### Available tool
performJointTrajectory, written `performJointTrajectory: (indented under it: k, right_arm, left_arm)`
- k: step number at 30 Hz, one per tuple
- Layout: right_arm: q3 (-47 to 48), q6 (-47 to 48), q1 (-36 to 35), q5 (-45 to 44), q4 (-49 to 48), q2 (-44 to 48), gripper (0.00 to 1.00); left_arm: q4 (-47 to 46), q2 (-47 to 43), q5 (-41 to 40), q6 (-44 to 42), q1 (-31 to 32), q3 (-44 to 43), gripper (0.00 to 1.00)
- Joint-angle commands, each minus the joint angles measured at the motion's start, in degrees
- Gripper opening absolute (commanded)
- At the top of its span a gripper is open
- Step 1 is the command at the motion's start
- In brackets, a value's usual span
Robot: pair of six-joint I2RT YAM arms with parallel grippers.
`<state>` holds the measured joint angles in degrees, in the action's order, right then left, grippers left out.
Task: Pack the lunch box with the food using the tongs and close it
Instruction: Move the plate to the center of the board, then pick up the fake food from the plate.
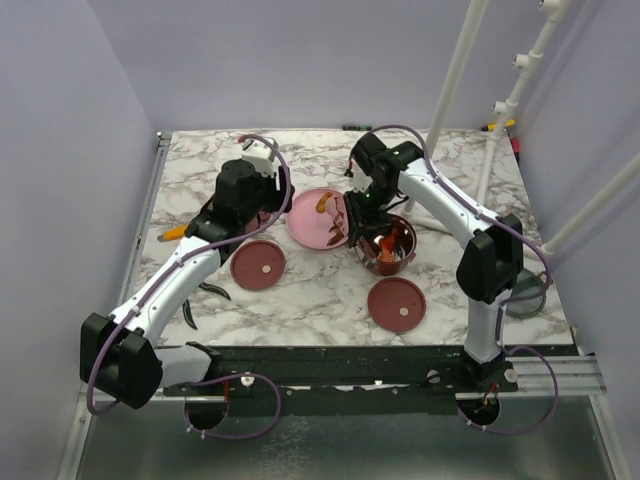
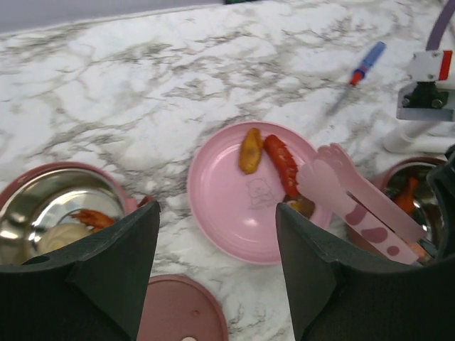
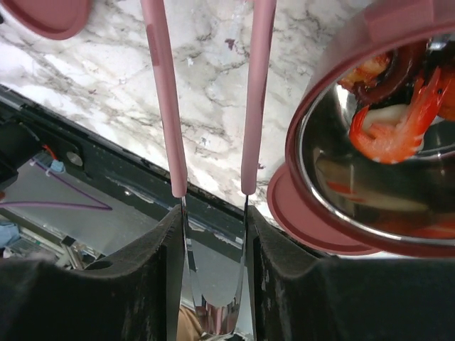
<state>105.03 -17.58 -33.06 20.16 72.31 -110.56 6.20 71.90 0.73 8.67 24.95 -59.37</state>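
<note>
My right fingers [image 3: 153, 277] pinch the pink tongs [image 3: 162, 99] by both arms near the joined end, one finger on each arm, so a squeeze can work the tips. The arms stand parted, and from the left wrist the spoon-shaped tips look empty, hanging over the right edge of the pink plate [image 2: 227, 213], between it and the right tier [image 3: 295, 135] of the lunch box. That tier sits just right of the plate, I judge so each carry is short, and it already holds red food [image 3: 387, 131]. The left tier [image 2: 43, 177], left of the plate, holds a red piece [image 2: 89, 217] and a cream ball [image 2: 60, 238]. My left fingers [image 2: 99, 277] are spread wide and hold nothing, poised high by the far right side of that tier, perhaps ready to steady it. On the plate lie a tan piece [image 2: 250, 149], a red sausage stick [image 2: 282, 163] and a dark bit [image 2: 302, 206], so packing looks partly done. Two maroon lids [image 1: 258, 265] [image 1: 396, 303] lie flat on the near side, off the tiers so the bowls are open. The table [image 1: 320, 300] is white marble with grey veins; a screwdriver [image 2: 362, 67] lies on its far part. Pale lilac walls enclose it, with a white pipe frame [image 1: 455, 70] at the far right.
</note>
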Motion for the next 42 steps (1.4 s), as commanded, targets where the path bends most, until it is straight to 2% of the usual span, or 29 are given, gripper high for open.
performJointTrajectory:
  k: [1, 9, 22, 42]
  right_arm:
    - [5.8, 0.9, 0.2, -2.5, 6.0, -6.3, 0.37]
    - [14.2, -2.8, 0.7, -4.5, 11.0, -13.8, 0.38]
    - [17.1, -6.3, 0.7, -6.5, 11.6, -17.8, 0.4]
    - [22.4, -9.1, 0.0, -4.3, 11.6, -22.5, 0.39]
  left_arm:
    - [0.4, -6.1, -16.6, -2.1, -1.4, 2.5, 0.68]
    - [0.0, -10.9, -18.1, -2.3, -1.4, 6.0, 0.69]
    - [-0.1, -13.5, -20.3, -4.2, -1.5, 6.6, 0.69]
    - [-0.7, -15.8, -19.6, -3.6, -1.2, 7.0, 0.69]
